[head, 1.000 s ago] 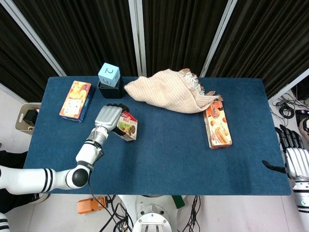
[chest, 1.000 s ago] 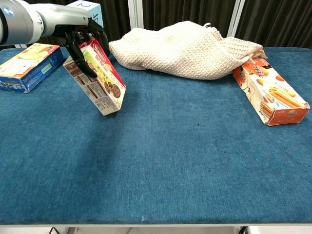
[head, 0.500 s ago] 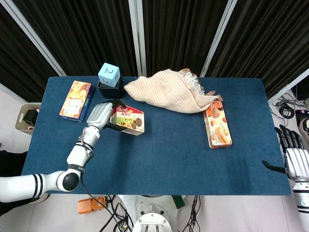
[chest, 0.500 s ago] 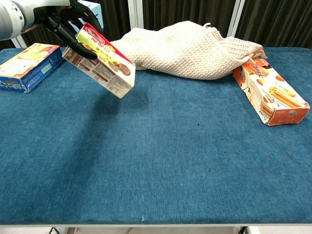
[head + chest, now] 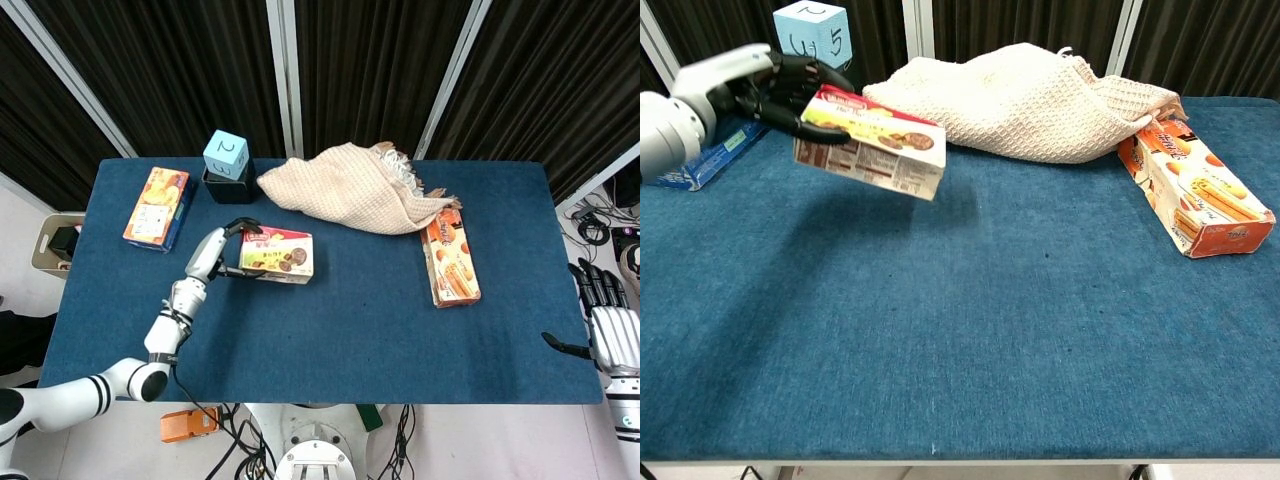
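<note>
My left hand (image 5: pixel 213 254) (image 5: pixel 770 88) grips one end of a cookie box (image 5: pixel 278 255) (image 5: pixel 872 141) with a red-and-yellow top, holding it nearly level above the blue table (image 5: pixel 330 330), left of centre. Its free end points to the right, just in front of the beige knitted cloth (image 5: pixel 345 188) (image 5: pixel 1020 98). My right hand (image 5: pixel 608 325) hangs open beyond the table's right edge, touching nothing, and shows only in the head view.
An orange biscuit box (image 5: pixel 450 258) (image 5: pixel 1195 190) lies at the right, partly under the cloth. A yellow-orange box (image 5: pixel 157 206) (image 5: pixel 715 160) lies at the far left. A light blue cube (image 5: pixel 226 155) (image 5: pixel 812 30) marked with numbers sits on a black holder (image 5: pixel 228 187) at the back.
My left hand has lifted the cookie box off its tilted stance on the table, swinging it from steeply slanted to nearly level. The right hand has not moved.
</note>
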`<state>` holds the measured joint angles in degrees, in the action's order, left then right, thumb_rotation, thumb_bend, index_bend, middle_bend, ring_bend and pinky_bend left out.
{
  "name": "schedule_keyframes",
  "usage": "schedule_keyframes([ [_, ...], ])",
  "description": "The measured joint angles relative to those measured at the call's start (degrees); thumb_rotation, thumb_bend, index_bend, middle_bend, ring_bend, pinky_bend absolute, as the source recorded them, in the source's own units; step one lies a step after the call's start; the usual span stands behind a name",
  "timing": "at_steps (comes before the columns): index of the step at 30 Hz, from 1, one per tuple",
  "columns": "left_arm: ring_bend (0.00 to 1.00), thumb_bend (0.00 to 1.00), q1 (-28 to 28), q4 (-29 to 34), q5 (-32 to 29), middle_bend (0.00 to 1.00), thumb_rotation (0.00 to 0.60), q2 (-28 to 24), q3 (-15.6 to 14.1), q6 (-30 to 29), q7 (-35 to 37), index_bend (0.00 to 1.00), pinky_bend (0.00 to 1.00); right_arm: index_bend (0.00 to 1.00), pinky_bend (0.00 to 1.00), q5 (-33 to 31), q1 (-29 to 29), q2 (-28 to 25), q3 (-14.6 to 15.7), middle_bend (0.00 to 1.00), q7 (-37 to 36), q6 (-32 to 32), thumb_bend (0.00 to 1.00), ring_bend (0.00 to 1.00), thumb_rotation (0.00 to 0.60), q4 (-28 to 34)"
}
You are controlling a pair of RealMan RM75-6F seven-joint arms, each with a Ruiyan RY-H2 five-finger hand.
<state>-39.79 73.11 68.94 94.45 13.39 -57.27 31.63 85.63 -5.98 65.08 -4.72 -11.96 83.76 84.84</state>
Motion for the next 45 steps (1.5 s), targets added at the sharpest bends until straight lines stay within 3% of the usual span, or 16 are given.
schedule_keyframes([
  [6,0.29,0.00,0.9,-8.1,3.3,0.42,0.600,4.9,-1.0,-0.1,5.3,0.35,0.18,0.00,0.00,-0.1,0.1,-0.2,0.0,0.04,0.7,0.2,0.15,0.00,0.600,0.7],
  [15,0.27,0.00,1.0,-13.6,5.5,0.41,0.600,7.0,-1.5,0.5,7.1,0.34,0.14,0.00,0.00,-0.2,0.3,-0.3,-0.1,0.04,1.1,0.4,0.15,0.00,0.600,1.2],
  [20,0.15,0.00,1.0,-15.0,6.2,0.26,0.600,7.0,-2.1,0.9,4.4,0.17,0.08,0.00,0.00,-0.2,0.4,-0.4,-0.1,0.04,1.1,0.5,0.15,0.00,0.600,1.3],
  [26,0.09,0.00,0.9,-15.8,6.5,0.17,0.600,6.3,-2.5,1.1,-0.6,0.09,0.06,0.00,0.00,-0.1,0.6,-0.4,-0.1,0.04,0.9,0.7,0.15,0.00,0.600,1.2],
  [35,0.00,0.00,1.5,-13.0,6.4,0.05,0.600,3.1,-2.8,0.6,-8.6,0.00,0.03,0.00,0.00,0.2,0.6,-0.5,0.0,0.04,0.5,0.9,0.15,0.00,0.600,1.0],
  [45,0.00,0.00,5.5,-0.9,5.2,0.05,0.600,-6.6,-3.1,-5.1,-22.8,0.00,0.02,0.00,0.00,-0.2,0.5,-1.0,0.0,0.04,-0.9,-0.1,0.15,0.00,0.600,0.2],
])
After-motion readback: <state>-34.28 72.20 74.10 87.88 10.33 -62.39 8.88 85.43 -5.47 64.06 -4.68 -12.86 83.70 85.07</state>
